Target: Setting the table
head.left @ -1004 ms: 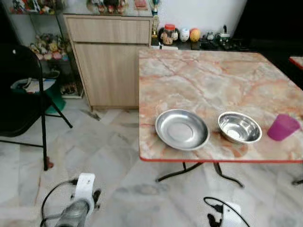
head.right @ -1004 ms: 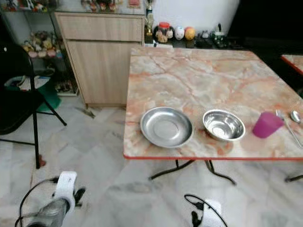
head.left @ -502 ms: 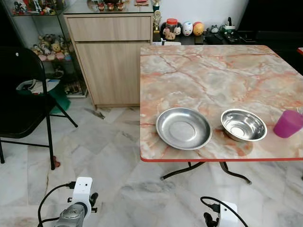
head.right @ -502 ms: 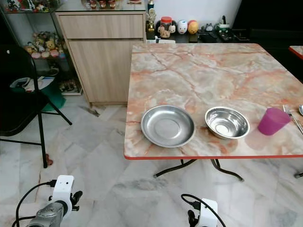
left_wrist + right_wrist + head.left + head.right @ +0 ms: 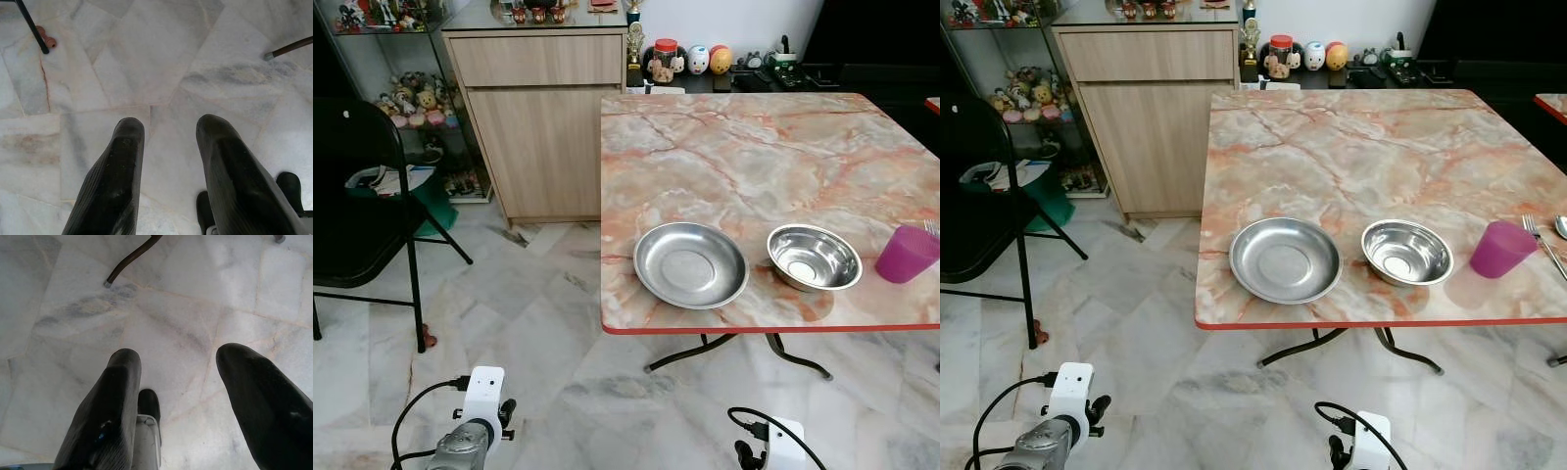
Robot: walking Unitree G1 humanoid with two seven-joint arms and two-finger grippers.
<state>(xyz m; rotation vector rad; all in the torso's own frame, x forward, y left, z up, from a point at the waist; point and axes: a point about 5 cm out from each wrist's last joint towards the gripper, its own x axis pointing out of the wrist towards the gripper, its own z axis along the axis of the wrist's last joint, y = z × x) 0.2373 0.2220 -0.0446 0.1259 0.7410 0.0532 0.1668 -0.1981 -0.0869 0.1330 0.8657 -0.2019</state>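
Steel plate (image 5: 691, 264) and bowl (image 5: 814, 258) on table (image 5: 744, 157); left gripper (image 5: 168, 132) and right gripper (image 5: 178, 362) hang apart.

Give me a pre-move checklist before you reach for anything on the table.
1. Left gripper empty, fingers apart: ok.
2. Right gripper empty, fingers apart: ok.
3. Arms raised to table height: not ok, both hang low over the floor.
4. Plate, bowl and purple cup upright near the front edge: ok.
5. Fork and spoon fully in view: not ok, cut off at the picture's right edge.
6. Standing close enough to reach: cannot tell.
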